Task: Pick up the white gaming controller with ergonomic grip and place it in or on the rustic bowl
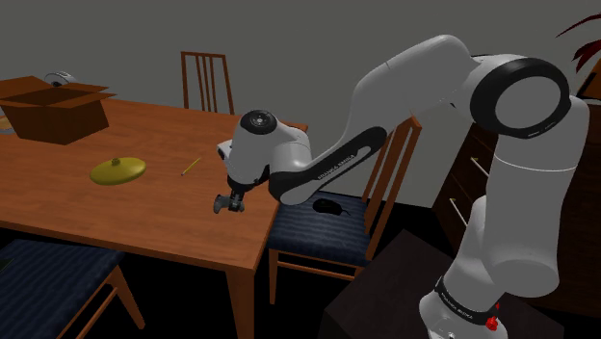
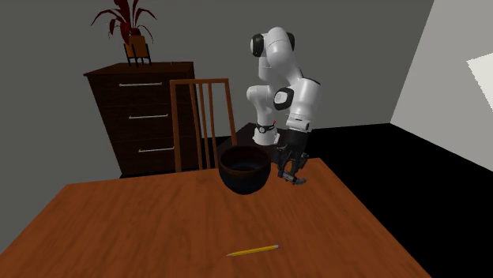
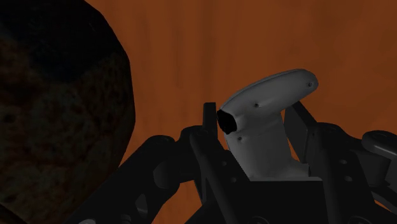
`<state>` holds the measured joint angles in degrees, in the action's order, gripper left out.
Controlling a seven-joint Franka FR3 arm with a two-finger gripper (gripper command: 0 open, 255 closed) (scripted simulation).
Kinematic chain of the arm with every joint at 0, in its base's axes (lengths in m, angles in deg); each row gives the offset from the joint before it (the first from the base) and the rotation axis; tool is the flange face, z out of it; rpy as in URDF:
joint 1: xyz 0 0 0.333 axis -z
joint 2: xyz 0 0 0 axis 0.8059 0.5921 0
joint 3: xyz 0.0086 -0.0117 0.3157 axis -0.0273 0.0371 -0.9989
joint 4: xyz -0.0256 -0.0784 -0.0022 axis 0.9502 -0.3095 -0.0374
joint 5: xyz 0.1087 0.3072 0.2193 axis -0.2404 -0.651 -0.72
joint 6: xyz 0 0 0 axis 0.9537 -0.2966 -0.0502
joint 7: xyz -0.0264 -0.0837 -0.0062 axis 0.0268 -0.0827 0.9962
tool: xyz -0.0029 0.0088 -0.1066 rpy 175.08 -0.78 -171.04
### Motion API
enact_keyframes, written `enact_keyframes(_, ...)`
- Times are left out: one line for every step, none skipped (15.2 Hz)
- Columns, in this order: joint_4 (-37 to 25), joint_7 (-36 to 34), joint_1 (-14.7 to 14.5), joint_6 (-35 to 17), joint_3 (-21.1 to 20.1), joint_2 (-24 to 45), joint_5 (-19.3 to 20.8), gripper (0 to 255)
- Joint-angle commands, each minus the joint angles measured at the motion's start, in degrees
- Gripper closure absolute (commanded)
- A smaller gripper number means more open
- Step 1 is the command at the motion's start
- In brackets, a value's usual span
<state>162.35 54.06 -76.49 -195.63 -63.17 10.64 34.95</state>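
Ok so the white controller is clamped in the claw. The two black fingers are closed onto its grip part, and the rounded head pokes out past the tips. It's held just beside the dark bowl, on the second exterior view's right of it, low over the counter. Whether it's fully clear of the wood can't be told for sure.

Handling-wise, it'd be guessed as a light, stiff shell, smooth and curvy, so probably a bit slippery. The narrower handle is where it's best pinched, and that's where it's gripped now. The bulgy head would likely squirt out of a pinch. It probably isn't fragile, but dropping it from height into a hard bowl isn't advised.

The bowl looks rough and fairly heavy, and its rim seems to sit higher than the claw's tips. So a lift is likely needed before any sideways move, or the rim could get clipped and the bowl shoved.

Room is tight on one side: in the shoulder view the claw is seen close to the counter's edge, next to the chair. Lots of open counter is left the other way, with a pencil lying well apart from the bowl.
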Motion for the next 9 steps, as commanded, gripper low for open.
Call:
enact_keyframes(0.27, 0.13, -0.02, -0.01, -0.11, -0.05, -0.13, 255)
enact_keyframes(0.11, 0.69, 0.07, 0.53, -0.28, -0.5, -0.68, 255)
enact_keyframes(-0.08, 1.22, 0.16, 1.09, -0.45, -0.94, -1.21, 255)
enact_keyframes(-0.27, 1.75, 0.24, 1.64, -0.61, -1.38, -1.73, 255)
enact_keyframes(-0.48, 2.27, 0.31, 2.2, -0.76, -1.8, -2.25, 255)
enact_keyframes(-0.71, 2.78, 0.39, 2.77, -0.91, -2.22, -2.76, 255)
enact_keyframes(-0.95, 3.29, 0.45, 3.34, -1.05, -2.62, -3.25, 255)
enact_keyframes(-1.2, 3.78, 0.51, 3.91, -1.18, -3.02, -3.74, 255)
enact_keyframes(-1.46, 4.27, 0.56, 4.49, -1.3, -3.4, -4.21, 255)
